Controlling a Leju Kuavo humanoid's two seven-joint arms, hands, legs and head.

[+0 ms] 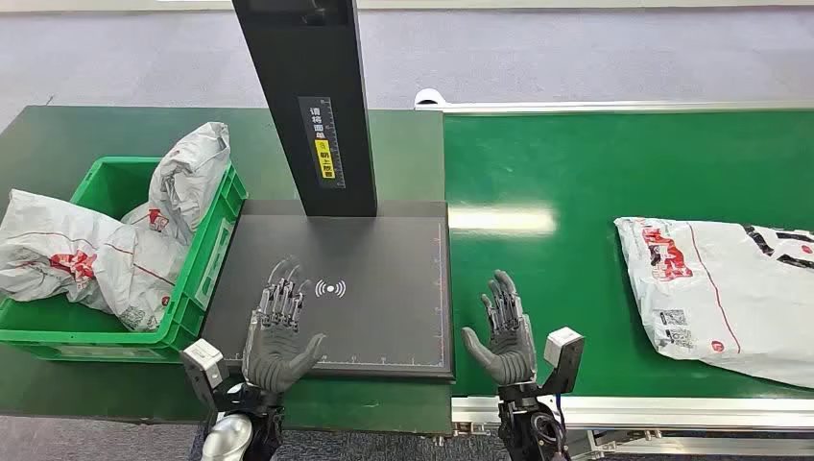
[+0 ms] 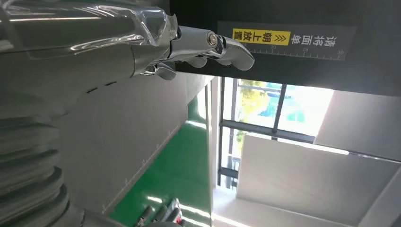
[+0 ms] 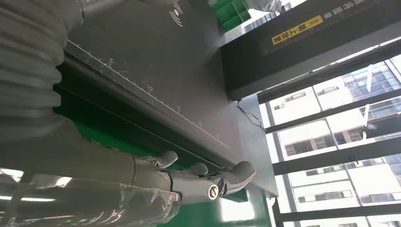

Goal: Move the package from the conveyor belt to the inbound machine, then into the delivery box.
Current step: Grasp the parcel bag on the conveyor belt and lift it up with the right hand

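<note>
Pretty much at the start here: the package (image 1: 725,293) is lying on the belt (image 1: 576,182), well to the right of the scanner pad (image 1: 384,250), untouched. Left hand (image 1: 276,331) hovers over the pad, right hand (image 1: 504,331) just beside its right edge, both empty with fingers spread. The green bin (image 1: 206,259) left of the pad already holds bags (image 1: 86,254), probably earlier ones. The right wrist view catches windows (image 3: 331,118) behind the scanner's post (image 3: 302,42).

worktop (image 1: 58,134): dark green, spreads left of and beyond the left fingers (image 1: 278,298) | floor (image 1: 576,48): grey, far beyond both sets of fingers | bags (image 1: 67,254): grey-white with red print, heaped left of the left fingers, one upright | windows (image 3: 331,137): dark-framed, beyond the right fingers (image 3: 236,172), buildings outside
</note>
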